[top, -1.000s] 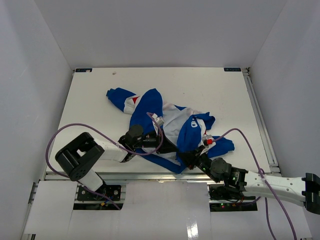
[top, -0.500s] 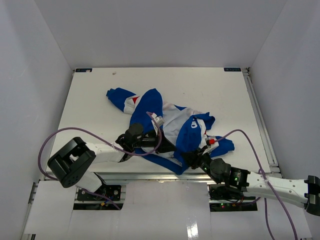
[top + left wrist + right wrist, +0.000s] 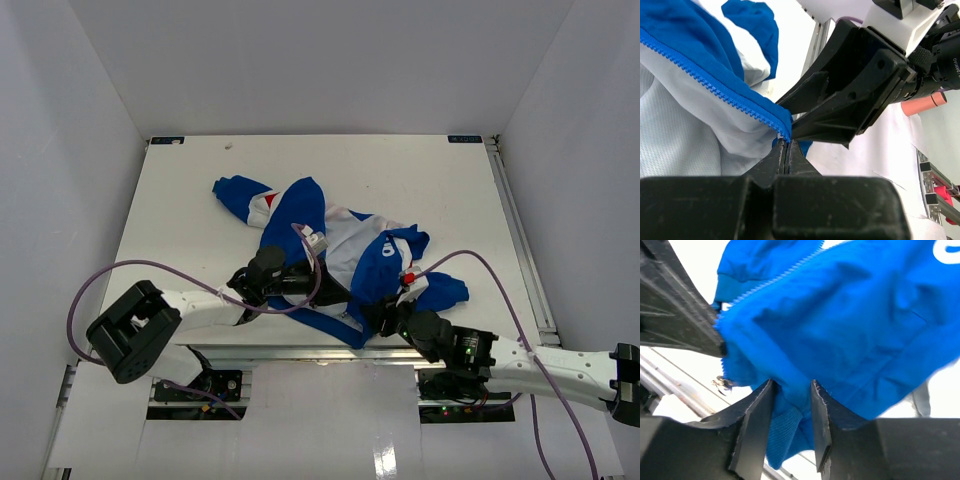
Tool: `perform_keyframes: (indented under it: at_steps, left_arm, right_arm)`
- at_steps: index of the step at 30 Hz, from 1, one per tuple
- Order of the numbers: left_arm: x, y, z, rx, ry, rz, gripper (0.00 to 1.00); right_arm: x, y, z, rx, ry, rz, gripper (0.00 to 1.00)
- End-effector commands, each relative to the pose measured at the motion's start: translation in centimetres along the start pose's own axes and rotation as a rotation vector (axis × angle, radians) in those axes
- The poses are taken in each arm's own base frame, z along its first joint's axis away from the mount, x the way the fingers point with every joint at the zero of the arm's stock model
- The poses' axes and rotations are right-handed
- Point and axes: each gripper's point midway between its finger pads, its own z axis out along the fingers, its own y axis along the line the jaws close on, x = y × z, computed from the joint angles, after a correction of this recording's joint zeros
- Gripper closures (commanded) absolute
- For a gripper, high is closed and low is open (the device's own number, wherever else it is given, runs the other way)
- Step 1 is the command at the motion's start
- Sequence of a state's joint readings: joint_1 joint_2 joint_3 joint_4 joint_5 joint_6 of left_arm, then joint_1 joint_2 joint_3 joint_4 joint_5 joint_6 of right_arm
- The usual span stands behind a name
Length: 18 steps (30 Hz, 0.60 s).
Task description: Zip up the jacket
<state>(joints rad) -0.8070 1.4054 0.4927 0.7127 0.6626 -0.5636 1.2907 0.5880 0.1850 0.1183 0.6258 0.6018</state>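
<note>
White table (image 3: pixel 400 180), white walls around. The jacket (image 3: pixel 300 215) lies crumpled at the table's near middle. Since a second ago the left elbow has sunk toward the near edge and the right jaws have widened. Both arms reach low inward: the left gripper (image 3: pixel 786 149) is clamped tight on the jacket's zipper (image 3: pixel 715 90) end, and the right gripper (image 3: pixel 790 390) stands part open astride a blue fold.
</note>
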Motion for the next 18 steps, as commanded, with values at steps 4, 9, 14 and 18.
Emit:
perform_keyframes:
  at_steps: [4, 9, 14, 18]
  left_arm:
    - [-1.9, -1.6, -0.3, 0.042, -0.042, 0.069, 1.00]
    - [-2.1, -1.6, -0.5, 0.036, -0.048, 0.075, 1.00]
    - [-2.4, -2.0, -0.5, 0.040, -0.029, 0.068, 1.00]
    - [-2.9, -2.1, -0.6, 0.015, -0.013, 0.058, 1.00]
  right_arm:
    - [-3.3, 3.2, -1.2, -0.127, -0.019, -0.065, 0.51]
    - [-4.9, 4.6, -2.1, -0.210, -0.074, -0.053, 0.51]
    - [-6.3, 6.1, -2.8, -0.298, -0.127, -0.047, 0.52]
    - [-6.6, 7.4, -3.1, -0.366, -0.142, -0.048, 0.53]
